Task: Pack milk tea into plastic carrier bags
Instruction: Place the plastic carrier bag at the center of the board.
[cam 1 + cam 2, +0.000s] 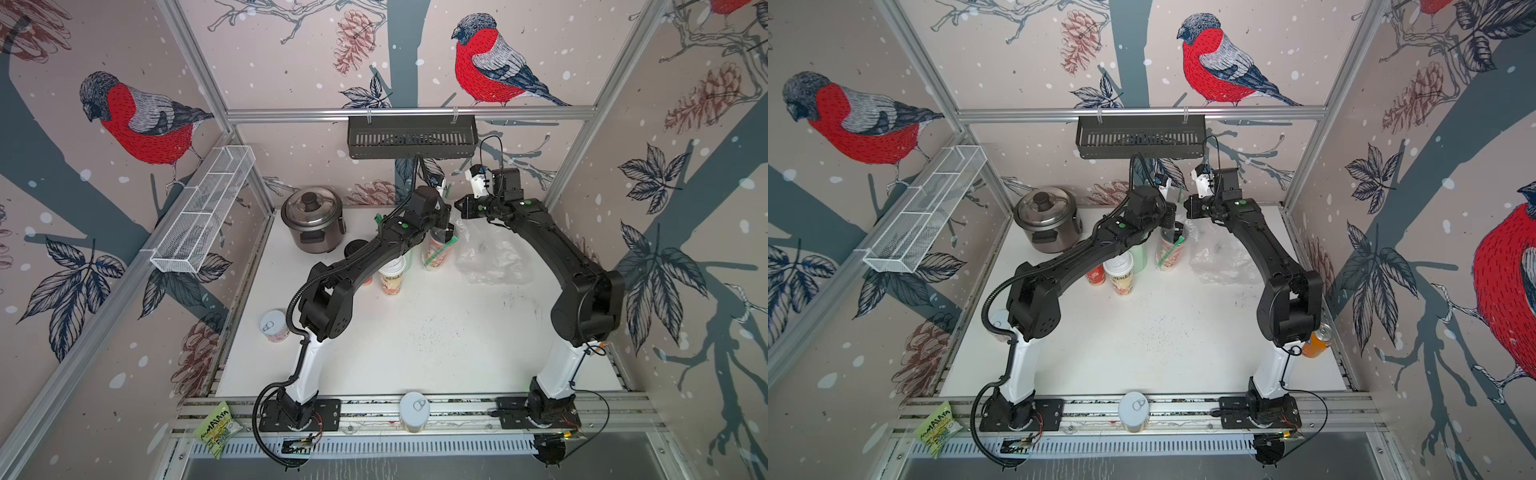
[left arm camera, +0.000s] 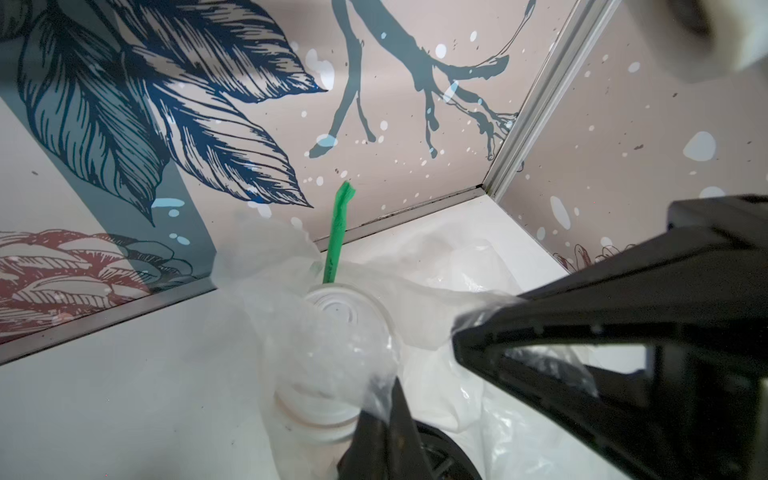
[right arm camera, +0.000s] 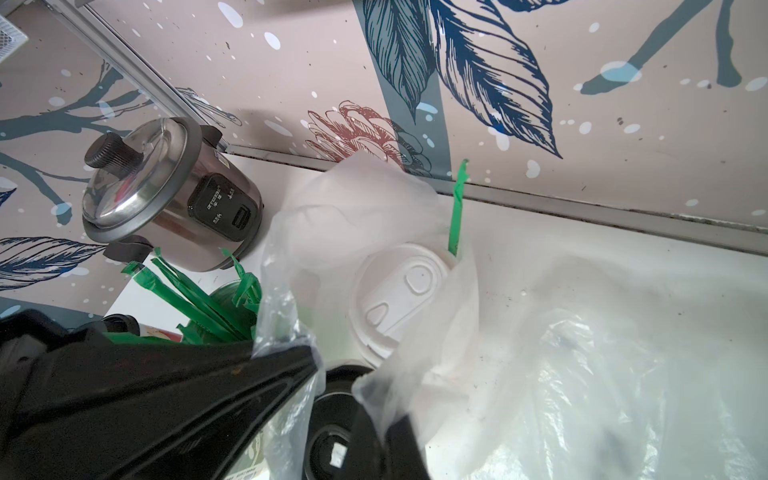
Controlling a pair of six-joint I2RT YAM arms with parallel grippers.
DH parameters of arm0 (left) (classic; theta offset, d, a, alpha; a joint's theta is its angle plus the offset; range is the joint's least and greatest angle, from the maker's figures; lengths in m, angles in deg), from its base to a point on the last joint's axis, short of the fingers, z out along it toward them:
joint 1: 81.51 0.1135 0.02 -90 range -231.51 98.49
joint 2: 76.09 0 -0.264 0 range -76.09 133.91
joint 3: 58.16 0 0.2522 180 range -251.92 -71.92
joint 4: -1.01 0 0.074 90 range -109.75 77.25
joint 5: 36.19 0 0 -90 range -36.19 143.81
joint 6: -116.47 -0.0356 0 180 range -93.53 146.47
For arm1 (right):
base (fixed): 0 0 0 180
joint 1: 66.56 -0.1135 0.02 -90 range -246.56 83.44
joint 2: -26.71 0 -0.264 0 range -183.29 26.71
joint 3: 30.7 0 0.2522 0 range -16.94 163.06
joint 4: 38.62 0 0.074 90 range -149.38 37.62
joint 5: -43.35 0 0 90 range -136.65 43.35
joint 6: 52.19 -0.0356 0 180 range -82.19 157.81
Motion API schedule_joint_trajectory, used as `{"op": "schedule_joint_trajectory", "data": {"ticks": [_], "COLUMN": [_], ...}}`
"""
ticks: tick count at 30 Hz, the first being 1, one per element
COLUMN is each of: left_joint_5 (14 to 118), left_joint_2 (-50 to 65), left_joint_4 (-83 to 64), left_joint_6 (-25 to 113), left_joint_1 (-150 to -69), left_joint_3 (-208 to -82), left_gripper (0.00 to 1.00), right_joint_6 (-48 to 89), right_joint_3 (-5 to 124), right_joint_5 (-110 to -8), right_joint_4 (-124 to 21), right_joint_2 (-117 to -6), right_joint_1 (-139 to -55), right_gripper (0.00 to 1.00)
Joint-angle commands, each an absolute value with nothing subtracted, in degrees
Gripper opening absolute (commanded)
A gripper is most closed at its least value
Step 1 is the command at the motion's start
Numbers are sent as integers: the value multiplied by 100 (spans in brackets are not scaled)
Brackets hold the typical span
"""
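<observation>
Clear film: limp, slippery, probably tears easily. 11 o'clock on table (image 1: 415,340): loose cup (image 1: 392,274), stiff paper. 12 o'clock: filled bag (image 1: 440,249), bagged cup (image 3: 399,299) and straw (image 2: 336,237) inside. Clamped on its rim film: left gripper (image 2: 376,395), right gripper (image 2: 457,332). Best hold: handles, lifted evenly. 1 o'clock: spare bag (image 1: 494,257).

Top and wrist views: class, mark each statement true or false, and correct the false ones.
1. The left end effector and right end effector both pinch the plastic bag. True.
2. The rice cooker stands open. False: its lid is on.
3. A green straw sticks up beside the bagged cup. True.
4. The unbagged white-lidded cup lies on its side. False: it stands upright.
</observation>
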State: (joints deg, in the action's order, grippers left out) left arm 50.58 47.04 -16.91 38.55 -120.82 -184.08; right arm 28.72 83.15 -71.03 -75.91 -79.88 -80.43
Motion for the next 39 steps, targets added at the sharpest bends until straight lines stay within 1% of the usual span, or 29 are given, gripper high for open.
{"op": "schedule_joint_trajectory", "data": {"ticks": [1,13,15,17,18,21,24,26,28,30,33,36,39], "left_joint_5": [5047,4942,4919,4900,4872,4803,4749,4724,4721,4713,4643,4583,4570], "left_joint_2": [4747,4714,4711,4695,4688,4647,4600,4568,4539,4520,4493,4461,4352], "left_joint_4": [-1703,-1879,-1931,-1976,-2001,-2078,-2132,-2147,-2186,-2269,-2393,-2516,-2546], "left_joint_6": [3877,3814,3795,3767,3751,3695,3653,3623,3590,3540,3485,3422,3404], "left_joint_1": [-12042,-12003,-11991,-11983,-11977,-11974,-11974,-11974,-11974,-11972,-11973,-11973,-11974], "left_joint_3": [-18470,-18436,-18442,-18442,-18442,-18442,-18442,-18442,-18458,-18490,-18551,-18624,-18601], "left_gripper": [0,0,2,14,22,34,53,59,68,72,78,82,84], "right_joint_6": [2850,2798,2796,2790,2795,2783,2776,2770,2779,2787,2806,2838,2874], "right_joint_3": [8391,8756,8765,8756,8739,8656,8590,8572,8571,8563,8529,8502,8424], "right_joint_5": [-7214,-7221,-7283,-7302,-7317,-7337,-7346,-7346,-7329,-7290,-7218,-7098,-6996], "right_joint_4": [-7513,-7611,-7633,-7666,-7676,-7680,-7680,-7681,-7712,-7740,-7787,-7881,-7984], "right_joint_2": [-8049,-8328,-8326,-8332,-8326,-8301,-8256,-8228,-8200,-8154,-8051,-7931,-7743], "right_joint_1": [-8045,-7944,-7948,-7955,-7957,-7974,-8002,-8018,-8026,-8029,-8036,-8036,-8029], "right_gripper": [2,2,9,19,24,33,44,48,54,63,71,75,79]}}
